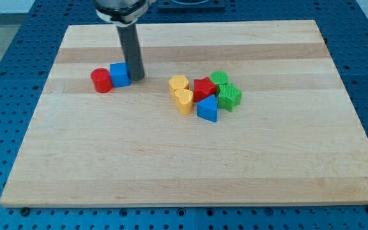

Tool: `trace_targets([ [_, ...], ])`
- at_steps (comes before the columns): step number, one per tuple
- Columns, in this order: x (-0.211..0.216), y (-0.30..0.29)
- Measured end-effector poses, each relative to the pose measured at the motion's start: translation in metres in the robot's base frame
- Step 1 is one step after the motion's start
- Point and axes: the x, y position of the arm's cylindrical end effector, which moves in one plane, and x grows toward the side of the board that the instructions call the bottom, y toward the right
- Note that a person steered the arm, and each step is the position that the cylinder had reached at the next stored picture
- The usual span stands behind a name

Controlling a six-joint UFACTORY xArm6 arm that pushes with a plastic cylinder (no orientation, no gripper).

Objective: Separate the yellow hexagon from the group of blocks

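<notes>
Pale wooden surface (190, 160) sits on a blue perforated bench, its planks running across the view. Arm body is cut off at the view's top edge; only the dark rod and a bit of its mount show. No jaws on this rig, so nothing spread, pressed together or pinching: just the rod, whose lower end, my tip (137, 78), rests at the right side of the blue cube (120, 74), touching it or very nearly, contact line hard to make out. Red cylinder (101, 80) sits against the cube's left side. Well apart, toward the view's right, lies a tight cluster. Yellow hexagon (179, 84) is at the cluster's upper left; just below it, touching, a second yellow block (184, 101), rounded, shape not certain. Red block (204, 89) in the middle, partly hidden by its neighbours, outline unclear. Green block (219, 78) behind it at the view's top, mostly hidden. Another green block (230, 96) at the cluster's right, ridged, shape unclear. Blue triangular block (207, 110) at the view's bottom of the group. Tip is well left of the hexagon, not touching it
</notes>
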Motion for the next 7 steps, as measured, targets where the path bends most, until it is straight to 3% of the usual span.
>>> trace_targets([
  [3, 0.002, -0.070],
  [4, 0.002, -0.047],
  [7, -0.010, 0.153],
])
